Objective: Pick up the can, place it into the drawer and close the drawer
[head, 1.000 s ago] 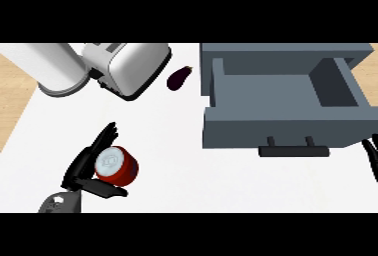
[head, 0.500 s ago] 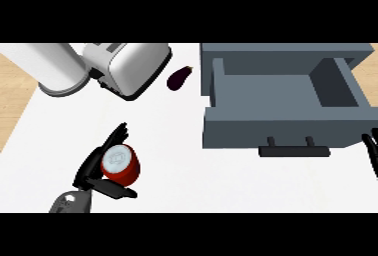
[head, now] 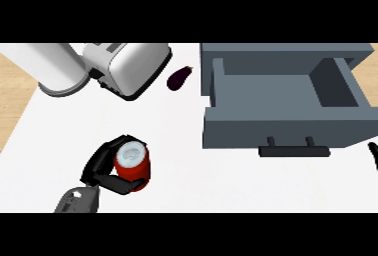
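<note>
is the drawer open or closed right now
Open. The grey drawer is pulled out toward the robot, its bare inside showing from above and its black handle at the front. Nothing lies in it.

A: What's on the counter, counted?
B: One red can point(head: 133, 161), lower left; one open grey drawer point(head: 284, 102), right; one toaster point(head: 129, 65), upper left.
A: Anything else?
B: One eggplant point(head: 179, 79), top centre; two black hands point(head: 100, 170) point(head: 373, 152).

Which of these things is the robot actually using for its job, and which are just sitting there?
In use:
can, held in the left hand
drawer, open
right hand, just visible at the right edge

Lying about:
toaster
paper towel roll
eggplant
</note>
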Tool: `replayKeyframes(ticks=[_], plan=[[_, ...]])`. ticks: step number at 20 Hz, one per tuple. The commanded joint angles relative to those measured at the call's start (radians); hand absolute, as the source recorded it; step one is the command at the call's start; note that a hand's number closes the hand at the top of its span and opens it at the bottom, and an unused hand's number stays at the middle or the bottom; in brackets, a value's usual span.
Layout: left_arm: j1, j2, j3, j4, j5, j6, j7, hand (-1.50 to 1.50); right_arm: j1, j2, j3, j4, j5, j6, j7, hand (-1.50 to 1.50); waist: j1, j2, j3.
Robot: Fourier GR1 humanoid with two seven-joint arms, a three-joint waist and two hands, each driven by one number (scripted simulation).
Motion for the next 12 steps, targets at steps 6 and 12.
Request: replayKeyframes(ticks=[6,12], plan=[[0.025,-0.003,0.018,-0.122,0.079,-0.028,0.078,1.5,0.036,0.006,-0.005,-0.072,-0.035,0.018,0.056,-1.5,0.0,0.0,0.0],[-0.052,-0.049,0.229,-0.084,0.14,0.292,0.112,1.5,0.015,0.015,0.011,0.014,0.009,-0.006,-0.034,-1.5,0.001,0.001,0.0]])
